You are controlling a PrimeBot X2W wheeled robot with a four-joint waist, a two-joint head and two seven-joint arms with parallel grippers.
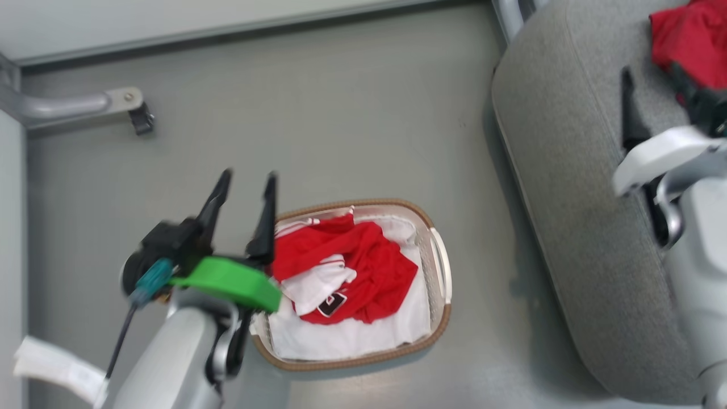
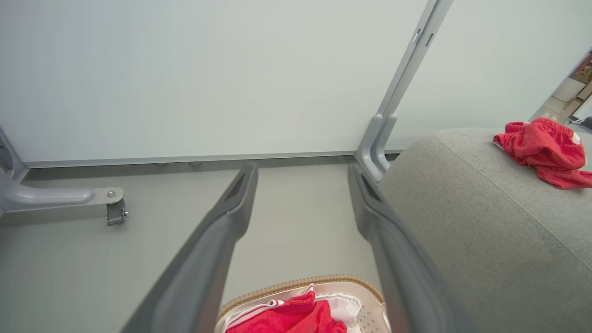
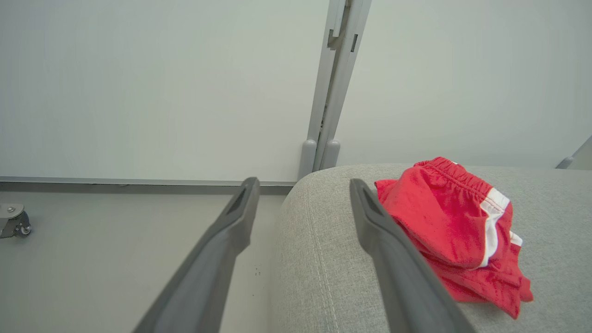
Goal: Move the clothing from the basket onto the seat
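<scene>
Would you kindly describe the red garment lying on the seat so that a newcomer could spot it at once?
Find the large grey seat beside the small oval basket. Toward its far end lies a crumpled red garment with an elastic waistband and a white side stripe. Unlike the red jersey heaped in the basket, it rests directly on grey upholstery.

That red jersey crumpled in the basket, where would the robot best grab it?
Pinch the red jersey at its raised middle bunch, coming straight down with the open left tool. The basket walls block the sides, and a high pinch spares the white liner underneath.
</scene>
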